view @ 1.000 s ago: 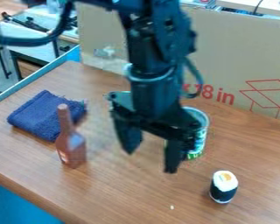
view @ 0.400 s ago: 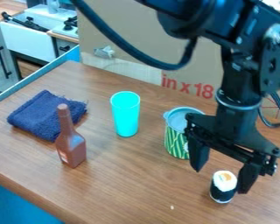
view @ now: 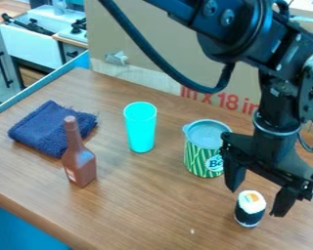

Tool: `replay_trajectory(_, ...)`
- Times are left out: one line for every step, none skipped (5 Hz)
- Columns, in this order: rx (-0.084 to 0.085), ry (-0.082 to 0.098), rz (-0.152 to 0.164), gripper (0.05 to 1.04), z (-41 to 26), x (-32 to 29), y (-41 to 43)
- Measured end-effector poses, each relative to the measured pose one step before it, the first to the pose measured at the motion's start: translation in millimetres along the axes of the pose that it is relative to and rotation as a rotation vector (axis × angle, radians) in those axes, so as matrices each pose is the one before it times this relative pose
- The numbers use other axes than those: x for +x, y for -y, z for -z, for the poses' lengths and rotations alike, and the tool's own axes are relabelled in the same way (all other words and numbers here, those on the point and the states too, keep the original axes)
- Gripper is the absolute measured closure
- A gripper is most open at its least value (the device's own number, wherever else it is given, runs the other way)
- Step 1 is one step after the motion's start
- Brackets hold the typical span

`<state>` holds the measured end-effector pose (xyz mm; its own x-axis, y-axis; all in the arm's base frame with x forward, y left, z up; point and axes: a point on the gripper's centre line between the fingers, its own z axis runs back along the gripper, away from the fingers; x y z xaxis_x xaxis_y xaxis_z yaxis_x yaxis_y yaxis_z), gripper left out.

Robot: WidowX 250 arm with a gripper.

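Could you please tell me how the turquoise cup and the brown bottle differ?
The cup is turquoise, while the bottle is brown. The cup has a wide top; the bottle narrows to a thin neck. The bottle bears a label; the cup looks plain. Both stand upright on the table.

The small sushi roll, white-topped with an orange patch and dark around its side, stands upright on the brown wooden counter.
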<state>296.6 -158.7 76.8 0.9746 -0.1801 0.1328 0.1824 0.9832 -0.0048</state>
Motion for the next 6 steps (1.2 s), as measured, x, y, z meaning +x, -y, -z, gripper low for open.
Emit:
replay_trajectory(-0.0265, 0.0004, 0.0260, 0.083, 16.46, 5.53, -1.10)
replay_trajectory(0.0038, -0.0437, -0.0157, 0.083, 15.13, 5.71, -5.90)
replay_trajectory(0.0158, -0.0195, -0.0049, 0.083, 6.84, 1.60, -2.32)
replay_trajectory(-0.0049, -0.0205, -0.0173, 0.083, 9.03, -0.44, -3.78)
replay_trajectory(-0.0177, -0.0283, -0.0017, 0.141, 8.89, -0.22, 2.30)
replay_trajectory(0.0003, -0.0062, 0.0052, 0.403, 0.98, -0.28, 0.11)
